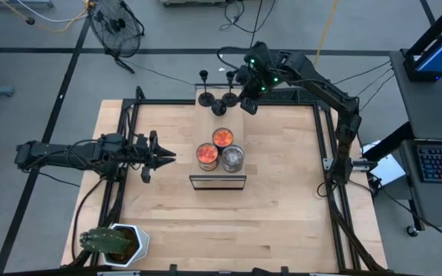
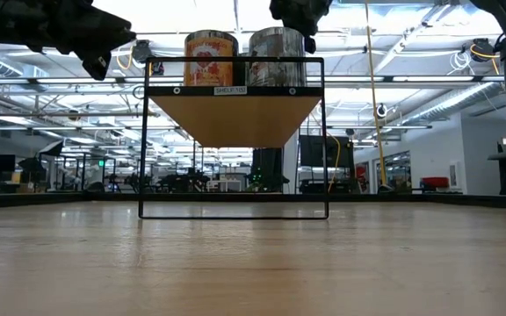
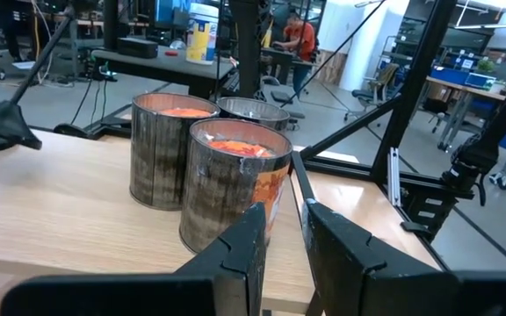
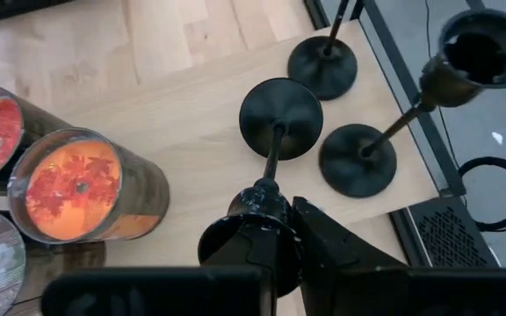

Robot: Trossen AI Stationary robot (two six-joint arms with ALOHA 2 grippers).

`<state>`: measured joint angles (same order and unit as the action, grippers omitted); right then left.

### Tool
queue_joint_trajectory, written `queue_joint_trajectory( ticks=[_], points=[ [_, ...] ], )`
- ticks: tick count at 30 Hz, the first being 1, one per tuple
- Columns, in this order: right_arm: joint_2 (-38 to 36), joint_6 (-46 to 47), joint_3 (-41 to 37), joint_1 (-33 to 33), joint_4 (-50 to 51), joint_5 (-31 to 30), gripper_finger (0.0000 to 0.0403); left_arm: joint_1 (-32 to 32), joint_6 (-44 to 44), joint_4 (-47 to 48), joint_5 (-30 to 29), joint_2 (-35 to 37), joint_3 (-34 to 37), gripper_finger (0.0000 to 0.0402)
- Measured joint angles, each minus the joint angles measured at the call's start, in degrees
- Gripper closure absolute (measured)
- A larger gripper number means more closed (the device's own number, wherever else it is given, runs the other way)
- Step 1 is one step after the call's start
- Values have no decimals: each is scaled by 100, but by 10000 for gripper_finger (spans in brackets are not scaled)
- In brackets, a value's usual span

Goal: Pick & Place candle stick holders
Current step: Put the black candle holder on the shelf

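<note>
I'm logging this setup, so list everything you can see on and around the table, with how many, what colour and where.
candle stick holders: three, matte black, clustered at the far edge of the raised wooden shelf.
jars: three, round; two show orange-red tops, one silvery; grouped at the shelf's near end.
shelf: one, wood on a black wire frame, table centre.
potted plant: one, green in a white pot, near left corner of the table.
fan: one, black, on the floor beyond the table.
left gripper: dark, hovering left of the jars, holding nothing.
right gripper: dark, shut on the top of the middle candle stick holder.
</note>
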<state>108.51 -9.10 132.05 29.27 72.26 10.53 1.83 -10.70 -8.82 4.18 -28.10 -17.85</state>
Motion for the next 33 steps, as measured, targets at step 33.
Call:
queue_joint_trajectory(
  ticks=[33],
  points=[
    [40, -81, 0, -12, 1, 6, 381, 0, 48, 2, -35, -1, 0, 314]
  ],
)
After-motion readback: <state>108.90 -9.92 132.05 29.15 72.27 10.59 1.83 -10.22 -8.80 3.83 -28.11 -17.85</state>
